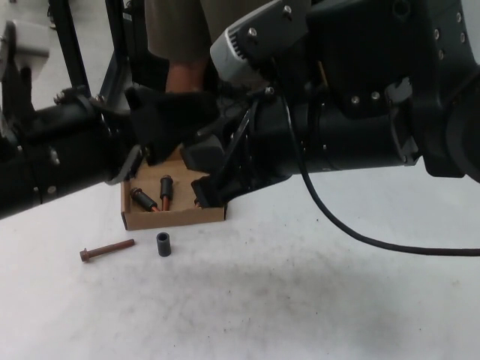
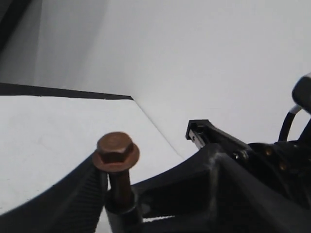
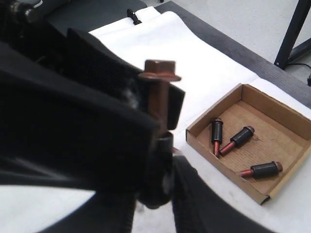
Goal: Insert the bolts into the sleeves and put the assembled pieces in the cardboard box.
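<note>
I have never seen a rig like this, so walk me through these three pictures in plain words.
These are two robot arms at a bench, each ending in a two-fingered gripper. One picture looks down from behind the arms; the other two come from cameras on each wrist. The left gripper is open beside a copper-coloured bolt, and the right gripper seems to pinch the black sleeve it stands in. Close by sits a cardboard box with three assembled pieces. Near it, on the bench, lie a loose bolt and a loose sleeve.
</note>
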`<move>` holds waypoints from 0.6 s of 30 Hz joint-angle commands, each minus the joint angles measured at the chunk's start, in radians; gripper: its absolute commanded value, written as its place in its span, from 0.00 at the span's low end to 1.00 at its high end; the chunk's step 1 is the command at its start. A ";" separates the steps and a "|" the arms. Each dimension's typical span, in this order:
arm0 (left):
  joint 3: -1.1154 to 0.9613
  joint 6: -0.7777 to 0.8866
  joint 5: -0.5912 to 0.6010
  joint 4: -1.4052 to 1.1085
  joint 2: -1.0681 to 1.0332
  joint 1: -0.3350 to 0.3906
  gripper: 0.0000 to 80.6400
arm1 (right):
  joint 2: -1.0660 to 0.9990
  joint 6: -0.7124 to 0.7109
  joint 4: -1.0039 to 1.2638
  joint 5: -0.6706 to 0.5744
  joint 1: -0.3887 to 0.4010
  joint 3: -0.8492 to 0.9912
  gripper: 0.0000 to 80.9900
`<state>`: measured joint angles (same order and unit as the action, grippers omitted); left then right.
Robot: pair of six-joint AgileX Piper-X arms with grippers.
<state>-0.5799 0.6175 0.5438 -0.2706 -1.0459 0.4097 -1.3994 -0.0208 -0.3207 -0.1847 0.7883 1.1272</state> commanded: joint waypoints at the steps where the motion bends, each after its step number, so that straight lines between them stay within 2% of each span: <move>1: 0.005 -0.061 0.021 0.100 0.007 0.012 0.72 | 0.020 -0.008 0.079 -0.016 -0.002 0.023 0.00; 18: 0.005 -0.086 0.000 0.093 0.007 0.008 0.72 | 0.026 -0.008 0.060 -0.044 -0.002 0.023 0.00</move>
<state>-0.5822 0.5604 0.5214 -0.2028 -1.0393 0.4097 -1.3994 -0.0282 -0.3188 -0.2216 0.7883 1.1272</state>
